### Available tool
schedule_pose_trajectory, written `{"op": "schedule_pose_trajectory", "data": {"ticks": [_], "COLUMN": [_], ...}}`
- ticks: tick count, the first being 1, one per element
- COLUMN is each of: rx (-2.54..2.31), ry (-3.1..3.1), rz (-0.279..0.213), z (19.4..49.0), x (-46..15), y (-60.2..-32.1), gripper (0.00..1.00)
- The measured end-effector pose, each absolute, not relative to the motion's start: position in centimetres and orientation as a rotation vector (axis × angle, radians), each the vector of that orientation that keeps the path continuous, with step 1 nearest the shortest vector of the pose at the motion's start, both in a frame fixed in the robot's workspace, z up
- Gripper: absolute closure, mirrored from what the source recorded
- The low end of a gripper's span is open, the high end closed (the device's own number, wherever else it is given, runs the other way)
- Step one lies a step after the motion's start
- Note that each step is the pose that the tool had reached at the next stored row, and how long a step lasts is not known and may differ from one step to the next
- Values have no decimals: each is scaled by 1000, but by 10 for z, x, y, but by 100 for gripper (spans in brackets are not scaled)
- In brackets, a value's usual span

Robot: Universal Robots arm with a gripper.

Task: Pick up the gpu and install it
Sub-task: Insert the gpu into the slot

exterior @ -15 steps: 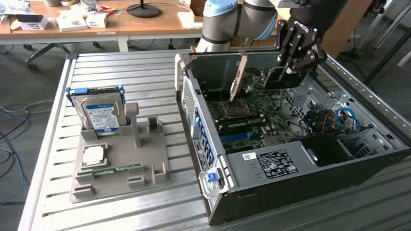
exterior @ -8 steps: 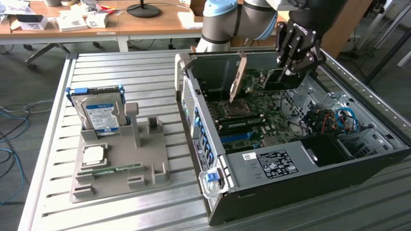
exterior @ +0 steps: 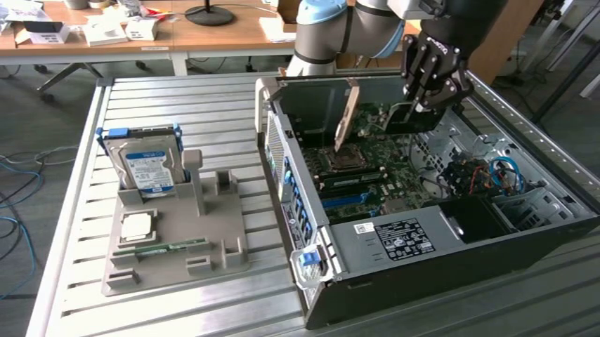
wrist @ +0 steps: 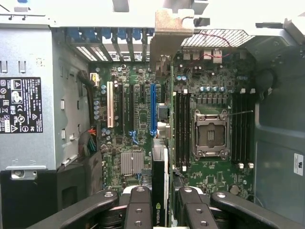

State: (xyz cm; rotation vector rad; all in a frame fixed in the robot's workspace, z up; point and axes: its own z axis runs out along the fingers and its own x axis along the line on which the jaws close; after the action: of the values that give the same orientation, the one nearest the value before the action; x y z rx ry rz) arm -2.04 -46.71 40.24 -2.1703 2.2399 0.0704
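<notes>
The gpu (exterior: pixel 405 121) is a dark flat card held on edge over the open computer case (exterior: pixel 412 242), its pale metal bracket (exterior: pixel 348 116) pointing at the case's rear wall. My gripper (exterior: pixel 424 105) is shut on the card from above. In the wrist view the gripper (wrist: pixel 162 215) clamps the card's thin edge (wrist: pixel 160 167), and the bracket (wrist: pixel 169 38) sits by the rear slot openings. The card hangs above the motherboard, roughly in line with the blue slot (wrist: pixel 153 109). I cannot tell whether it touches the slot.
A white slot (wrist: pixel 110 110), the processor socket (wrist: pixel 210 134) and memory slots lie on the board below. On the slatted table at the exterior view's left, a grey holder (exterior: pixel 220 242) carries an upright hard drive (exterior: pixel 145 165), a processor (exterior: pixel 138 225) and a memory stick (exterior: pixel 164 247).
</notes>
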Motion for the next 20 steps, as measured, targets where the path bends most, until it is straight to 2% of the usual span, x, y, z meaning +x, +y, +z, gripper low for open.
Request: {"op": "schedule_pose_trajectory", "data": {"ticks": [20], "rx": [-2170], "ry": [2240], "rz": [71], "z": [389], "x": [-20], "y": [-467], "gripper": [74]}}
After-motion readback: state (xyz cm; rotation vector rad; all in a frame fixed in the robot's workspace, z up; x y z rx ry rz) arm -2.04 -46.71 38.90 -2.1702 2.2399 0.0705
